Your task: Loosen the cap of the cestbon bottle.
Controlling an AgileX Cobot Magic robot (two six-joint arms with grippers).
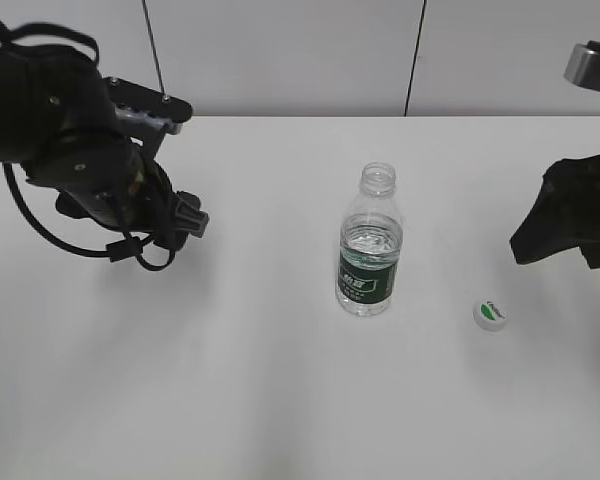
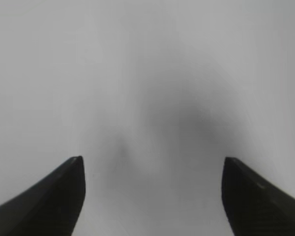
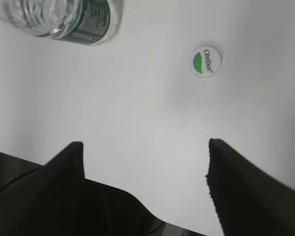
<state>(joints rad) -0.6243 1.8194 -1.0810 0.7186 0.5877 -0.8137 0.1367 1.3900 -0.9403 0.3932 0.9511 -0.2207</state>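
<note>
The cestbon bottle (image 1: 370, 248) stands upright in the middle of the white table (image 1: 280, 400), its neck open with no cap on it. Part of it shows at the top left of the right wrist view (image 3: 69, 17). The cap (image 1: 490, 315) lies on the table to the bottle's right, top up, green mark showing; it also shows in the right wrist view (image 3: 206, 61). My left gripper (image 2: 152, 162) is open and empty over bare table at the left (image 1: 185, 220). My right gripper (image 3: 142, 147) is open and empty, right of the cap, at the right edge (image 1: 560, 225).
A pale panelled wall (image 1: 280, 50) rises behind the table's far edge. Black cables hang from the left arm (image 1: 80, 140).
</note>
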